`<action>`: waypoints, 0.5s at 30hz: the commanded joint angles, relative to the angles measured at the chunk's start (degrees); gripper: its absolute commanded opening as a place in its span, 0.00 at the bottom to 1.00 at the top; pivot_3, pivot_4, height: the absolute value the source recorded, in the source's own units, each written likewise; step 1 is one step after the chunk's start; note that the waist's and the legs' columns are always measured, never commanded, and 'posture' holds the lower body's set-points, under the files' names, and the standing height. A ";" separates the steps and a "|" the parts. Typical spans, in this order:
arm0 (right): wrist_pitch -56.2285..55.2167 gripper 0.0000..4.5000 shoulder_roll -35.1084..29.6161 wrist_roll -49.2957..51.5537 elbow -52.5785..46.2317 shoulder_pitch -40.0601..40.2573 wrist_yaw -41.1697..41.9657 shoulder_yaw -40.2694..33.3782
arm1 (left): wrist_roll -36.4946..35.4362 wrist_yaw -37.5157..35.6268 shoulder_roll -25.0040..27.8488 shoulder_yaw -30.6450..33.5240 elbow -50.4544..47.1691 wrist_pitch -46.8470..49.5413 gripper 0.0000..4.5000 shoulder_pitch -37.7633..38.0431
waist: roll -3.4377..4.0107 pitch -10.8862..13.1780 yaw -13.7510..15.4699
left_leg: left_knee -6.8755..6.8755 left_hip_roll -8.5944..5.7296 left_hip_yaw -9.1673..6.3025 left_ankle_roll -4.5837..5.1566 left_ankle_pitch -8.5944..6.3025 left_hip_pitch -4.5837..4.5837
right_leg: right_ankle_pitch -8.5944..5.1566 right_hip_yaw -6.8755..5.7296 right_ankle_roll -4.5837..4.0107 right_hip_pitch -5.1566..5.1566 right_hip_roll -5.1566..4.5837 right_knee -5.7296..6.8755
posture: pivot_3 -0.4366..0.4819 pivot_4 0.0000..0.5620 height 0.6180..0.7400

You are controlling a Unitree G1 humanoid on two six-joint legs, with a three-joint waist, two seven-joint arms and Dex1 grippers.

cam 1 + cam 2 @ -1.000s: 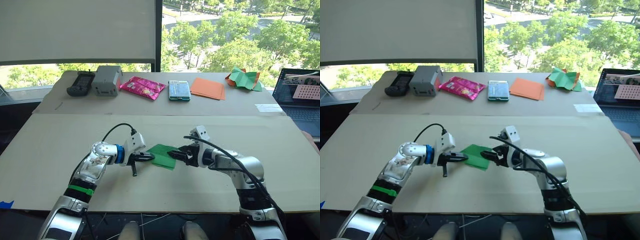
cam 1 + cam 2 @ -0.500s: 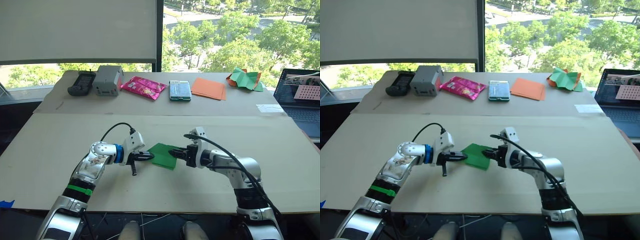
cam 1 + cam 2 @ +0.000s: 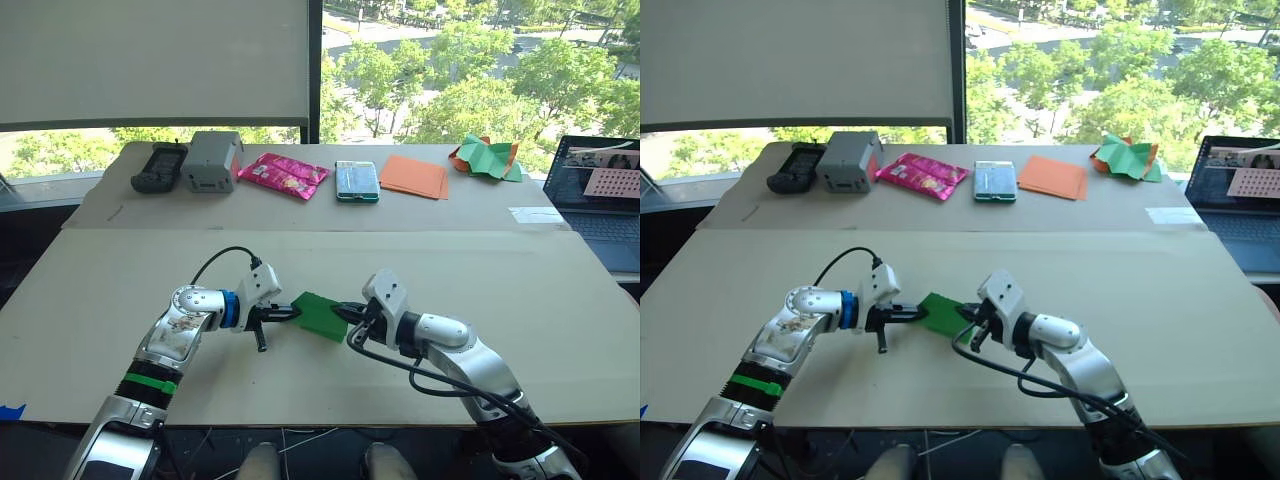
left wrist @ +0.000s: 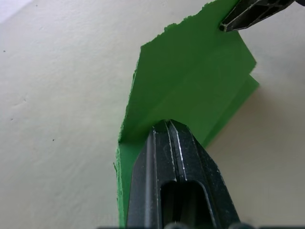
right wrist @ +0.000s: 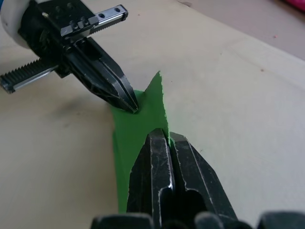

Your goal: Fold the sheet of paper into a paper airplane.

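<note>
On the near table (image 3: 120, 290), the left gripper (image 3: 291, 312) and the right gripper (image 3: 342, 313) pinch opposite edges of the green sheet of paper (image 3: 320, 314), fingers closed on it. On the far table (image 3: 110, 205) lie a pink packet (image 3: 285, 174), orange sheets (image 3: 415, 177) and a crumpled paper heap (image 3: 485, 157). A laptop (image 3: 603, 200) sits at the right.
</note>
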 commanded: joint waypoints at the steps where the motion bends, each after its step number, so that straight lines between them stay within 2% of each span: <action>1: -10.43 0.01 -2.17 -8.62 -0.67 -0.68 -0.63 4.08 | -2.31 0.60 1.61 2.81 -3.79 2.08 0.00 0.82 | 0.00 0.00 0.00 | -0.01 0.00 0.00 0.00 0.00 0.00 | 0.00 0.00 0.00 -0.02 0.00 -0.03 | 0.48 0.27 0.72; 10: -20.57 0.01 -5.37 -23.17 5.57 -3.03 -1.70 8.93 | -5.78 1.25 5.11 6.57 -7.12 5.71 0.00 2.21 | -0.03 0.02 0.31 | -0.01 0.00 0.02 0.01 0.01 -0.02 | 0.00 0.00 0.00 0.10 0.00 -0.22 | 0.48 0.27 0.72; 15: -22.35 0.01 -5.16 -25.31 6.30 -3.00 -0.87 8.96 | -6.41 1.68 4.11 6.21 -6.64 5.61 0.00 -0.33 | -0.07 0.03 0.40 | 0.00 -0.01 0.02 0.02 0.02 -0.01 | 0.00 0.00 0.00 0.18 0.01 -0.21 | 0.48 0.27 0.72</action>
